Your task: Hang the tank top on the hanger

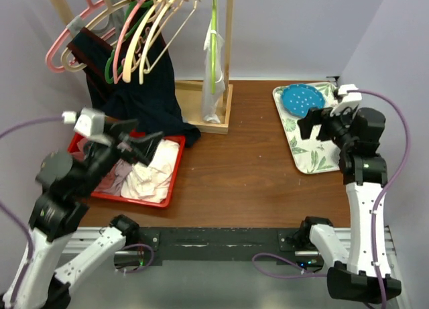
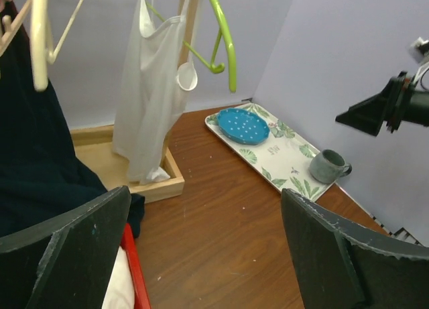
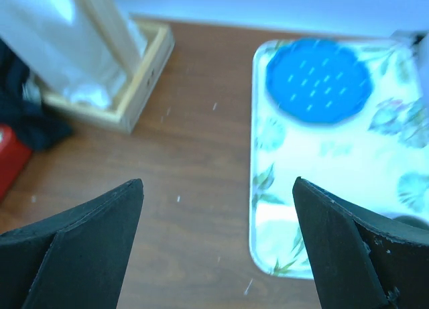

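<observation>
Tank top hangs on the lime hanger; both arms stand clear.

Near, a red bin [image 1: 173, 181] holds pale cloths; the left gripper [image 1: 142, 145] and right gripper [image 1: 310, 125] show jaws wide apart, empty. Farther, a leaf-print tray [image 2: 281, 163] carries a blue plate [image 2: 242, 125] and grey mug [image 2: 328, 166]. At the wooden rack [image 1: 226, 94], the tank top [image 2: 149, 88] drapes on the hanger [image 2: 224, 34], above the brown counter [image 1: 234, 168].

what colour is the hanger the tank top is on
Lime yellow-green: the hanger carrying the white tank top shows best in the left wrist view.

Lab test cell (plain walls [image 1: 375, 27], arms bolted to table [image 1: 241, 168]).
</observation>
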